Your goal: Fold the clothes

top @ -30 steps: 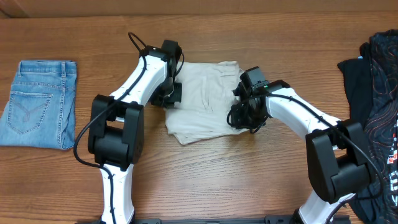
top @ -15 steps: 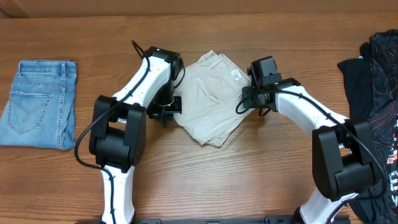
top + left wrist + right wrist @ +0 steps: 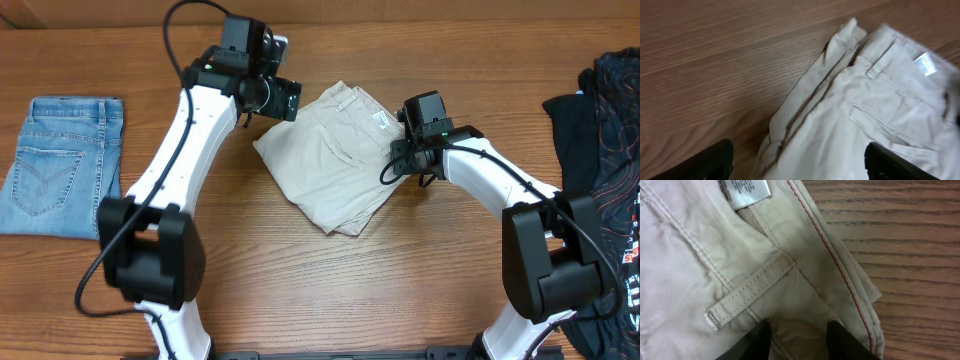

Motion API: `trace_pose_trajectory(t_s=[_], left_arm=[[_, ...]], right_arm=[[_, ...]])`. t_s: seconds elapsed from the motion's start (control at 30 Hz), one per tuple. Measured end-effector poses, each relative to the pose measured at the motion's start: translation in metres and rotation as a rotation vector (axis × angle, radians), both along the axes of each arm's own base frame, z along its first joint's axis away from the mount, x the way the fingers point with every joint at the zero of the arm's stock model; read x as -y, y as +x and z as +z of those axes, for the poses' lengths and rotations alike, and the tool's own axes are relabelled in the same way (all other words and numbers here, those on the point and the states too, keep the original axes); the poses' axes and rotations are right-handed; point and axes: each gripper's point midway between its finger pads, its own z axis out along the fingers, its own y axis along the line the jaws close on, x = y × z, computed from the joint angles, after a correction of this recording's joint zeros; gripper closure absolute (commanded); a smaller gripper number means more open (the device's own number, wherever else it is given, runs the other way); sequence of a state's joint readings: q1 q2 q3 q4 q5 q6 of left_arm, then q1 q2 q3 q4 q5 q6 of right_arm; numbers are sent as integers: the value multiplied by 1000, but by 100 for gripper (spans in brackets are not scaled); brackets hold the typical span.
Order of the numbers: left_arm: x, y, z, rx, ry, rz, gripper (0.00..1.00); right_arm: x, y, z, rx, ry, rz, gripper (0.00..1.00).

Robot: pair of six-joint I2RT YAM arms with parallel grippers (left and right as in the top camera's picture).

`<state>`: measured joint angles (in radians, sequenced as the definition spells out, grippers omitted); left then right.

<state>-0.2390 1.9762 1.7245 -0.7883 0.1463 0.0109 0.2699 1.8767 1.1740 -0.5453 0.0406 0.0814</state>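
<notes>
**Item: beige shorts (image 3: pixel 330 160).** A folded, roughly diamond-shaped stack lying flat on the tabletop (image 3: pixel 400 290). It sits between the two tools, below and to the right of the left tool and directly under the right one.

**Handling (judged).**
- Light woven cotton, soft and limp; it will sag and unfold if lifted by one point.
- Not fragile, and the matte weave should grip well.
- The layers are likely to slide over one another on the smooth wood.
- Stiffest parts: the waistband (image 3: pixel 900 50), belt loop (image 3: pixel 747 295) and the seamed edge with red stitching (image 3: pixel 835 265).
- Best holds: the thick waistband corner or a folded edge, pinching all layers together with one hold at each end of the edge.
- Avoid the middle of the panel near the back pocket (image 3: pixel 890 130), where only the top layer would come up.

**Left tool (image 3: pixel 799 150).** Fingers spread wide with nothing held. It is raised off the cloth, looking down at the stack's far corner and left edge. The arm is stretched long across the tabletop, with its wrist past the far-left corner of the shorts.

**Right tool (image 3: pixel 797 335).** Low over the waistband, just below the sewn label (image 3: pixel 745 192). The fingers are a little apart with cloth showing between them; whether they actually pinch it cannot be told. The arm is bent at the elbow, with the wrist angled down at the stack's right edge.

**Also present.** A folded blue denim piece (image 3: pixel 62 165) lies well off to the left of the left tool. Dark garments (image 3: pixel 600 120) lie well to the right of the right tool.
</notes>
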Motion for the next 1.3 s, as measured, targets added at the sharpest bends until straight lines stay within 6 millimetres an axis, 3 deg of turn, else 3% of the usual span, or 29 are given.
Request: trace_pose_trajectory(t_s=[0.23,0.4,0.43,0.47,0.57,0.6,0.67,0.9,0.97,1.1,1.17,1.3], left_arm=[[19,14,-72,-63,-23,-151,13],[22,11,-96,-107,-30,-179,19],[22,8,-104,-127,-28,-185,22],[22,5,-110,-146,-28,-186,41],[21,-17,-132,-267,-33,-192,83],[21,-25,-133,-304,-38,-195,88],[20,-41,-133,-378,-44,-193,96],[13,-91,-131,-633,-61,-81,95],[12,-99,-131,-674,-64,-56,87],[12,-101,-131,-690,-69,-36,53],[10,-100,-132,-689,-59,-26,0],[12,-80,-117,-623,-61,-27,0]], right_arm=[[1,-2,-1,-7,-3,0,60],[2,-4,-2,-18,-9,-1,60],[2,-5,-2,-20,-10,-1,60],[2,-5,-2,-21,-10,-2,59],[2,-5,-2,-21,-10,-1,60],[2,-5,-2,-21,-10,-1,59],[2,-5,-2,-21,-10,-1,59],[1,-6,-2,-25,-7,4,59],[1,-6,-2,-27,-5,4,59],[1,-6,-2,-28,-5,5,59],[2,-7,-3,-30,-8,4,59],[2,-7,-3,-30,-11,3,59]])
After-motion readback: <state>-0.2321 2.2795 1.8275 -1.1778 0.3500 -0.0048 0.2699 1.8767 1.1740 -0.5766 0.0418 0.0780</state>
